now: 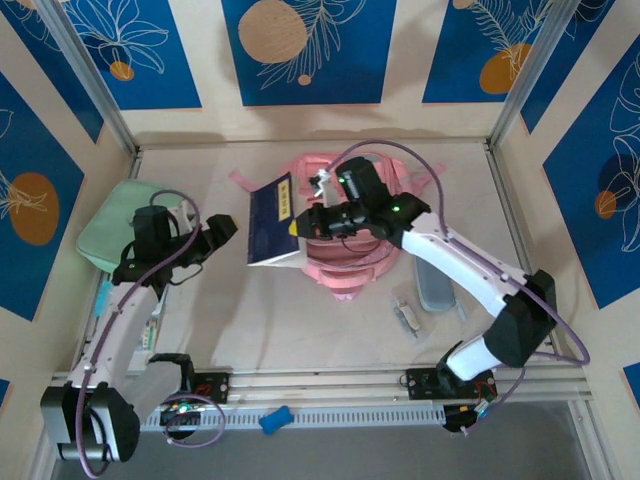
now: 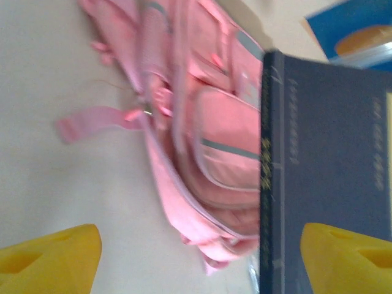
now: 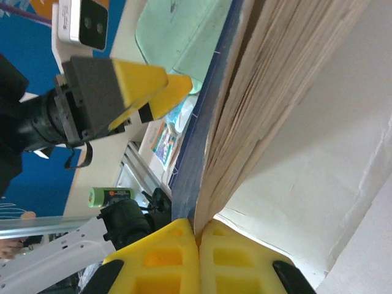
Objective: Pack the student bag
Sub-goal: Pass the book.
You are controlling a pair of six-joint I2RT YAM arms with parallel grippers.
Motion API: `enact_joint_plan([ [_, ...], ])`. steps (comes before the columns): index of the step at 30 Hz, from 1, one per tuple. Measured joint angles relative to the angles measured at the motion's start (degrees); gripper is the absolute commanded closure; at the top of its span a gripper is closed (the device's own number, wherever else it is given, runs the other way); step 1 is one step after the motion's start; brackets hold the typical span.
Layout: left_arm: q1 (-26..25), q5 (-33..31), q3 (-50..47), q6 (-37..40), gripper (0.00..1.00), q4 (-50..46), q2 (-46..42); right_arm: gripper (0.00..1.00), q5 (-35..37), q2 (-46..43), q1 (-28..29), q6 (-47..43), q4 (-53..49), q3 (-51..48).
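My right claw (image 1: 300, 224) is clamped on the dark blue book (image 1: 270, 220), pinching its page edge; my left claw (image 1: 224, 232) stands wide apart, holding nothing, just beside the book's opposite edge; the student bag (image 1: 345, 270) lies mid-way across the surface (image 1: 300, 330), under my right arm, to the right of the book; the right arm is nearer, so I judge the book goes rightward into the bag, whose opening I cannot make out.
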Motion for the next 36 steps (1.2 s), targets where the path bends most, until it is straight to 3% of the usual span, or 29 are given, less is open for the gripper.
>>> enact_joint_plan([
  [9,-10.78,0.98,-0.61,-7.21,0.13,12.0,2.49,1.0,-7.02,-9.22,-6.21,-1.16,5.2,-11.23],
  [15,-17.62,0.9,-1.11,-12.09,0.23,21.03,7.28,1.0,-11.74,-12.59,-8.57,0.28,10.29,-16.02],
  [21,-21.2,-0.09,-1.09,-14.82,0.48,26.03,8.61,1.0,-14.86,-14.23,-10.67,0.79,13.9,-20.35],
  [28,-22.25,-1.22,-0.96,-16.52,0.57,28.79,9.94,1.0,-16.81,-14.58,-13.18,1.09,16.11,-23.87],
  [36,-23.93,-2.64,-0.22,-16.44,0.87,28.37,11.26,1.0,-18.05,-13.51,-13.86,0.02,17.11,-24.57],
])
